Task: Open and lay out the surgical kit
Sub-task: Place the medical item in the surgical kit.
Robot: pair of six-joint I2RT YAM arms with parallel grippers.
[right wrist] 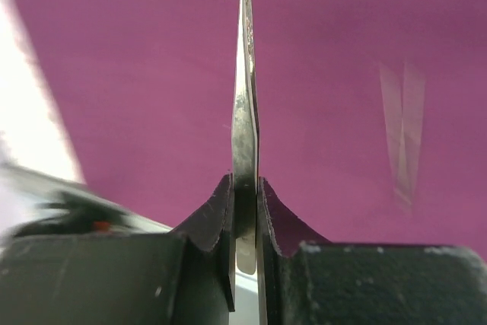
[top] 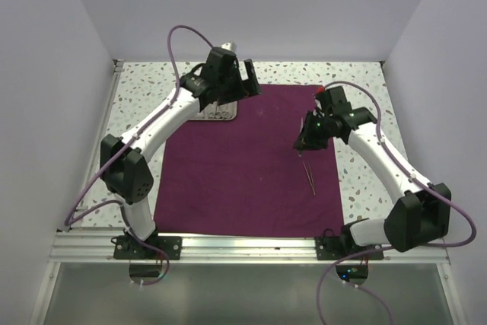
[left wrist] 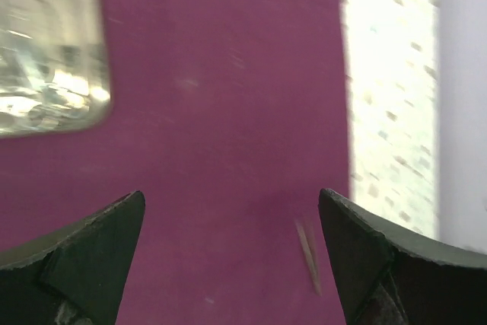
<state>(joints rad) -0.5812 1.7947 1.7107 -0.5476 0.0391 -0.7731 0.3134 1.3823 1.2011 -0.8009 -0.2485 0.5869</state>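
Clamping a thin steel blade edge-on, probably another pair of tweezers, the right end effector [top: 308,142] hangs right of centre over the cloth [top: 243,173], likely to set it beside the tweezers [top: 310,176] lying there. That cloth is spread flat on the bench [top: 365,180]. At upper left the left end effector [top: 247,81] gapes wide and empty just beside the tray [top: 217,114], perhaps to reach it next.

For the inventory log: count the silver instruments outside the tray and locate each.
2. One thin instrument is clamped in the right end effector above the cloth; tweezers lie on the cloth. The tray, partly hidden by the left arm, may hold more.
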